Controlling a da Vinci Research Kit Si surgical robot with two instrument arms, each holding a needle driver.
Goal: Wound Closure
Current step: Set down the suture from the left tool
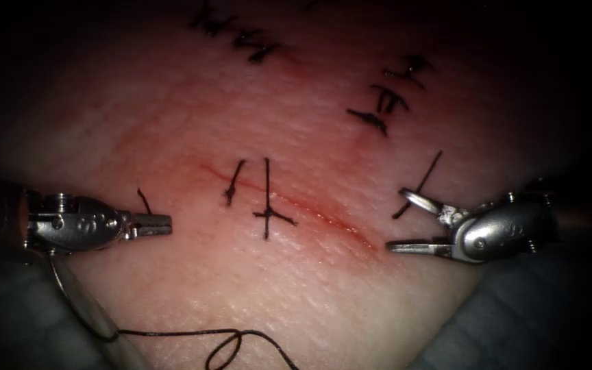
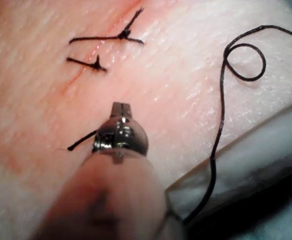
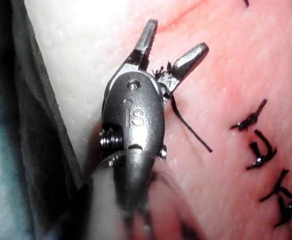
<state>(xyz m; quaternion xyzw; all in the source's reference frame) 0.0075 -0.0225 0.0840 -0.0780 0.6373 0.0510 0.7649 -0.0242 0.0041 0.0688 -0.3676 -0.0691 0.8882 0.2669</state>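
From where I stand, the left tool rests clenched on the tissue left of the cut, holding nothing; a short cut end of thread lies just beside its tip. The right tool sits at the right end of the cut with its jaws spread wide, also empty, though another cut end crosses just behind its upper jaw. Two stitches already span the cut. The long thread lies loose and looped near the tissue's front edge. I can't make out the needle. That thread looks limp, light and slippery, best pinched firmly along a straight stretch; the tissue looks soft and easily torn.
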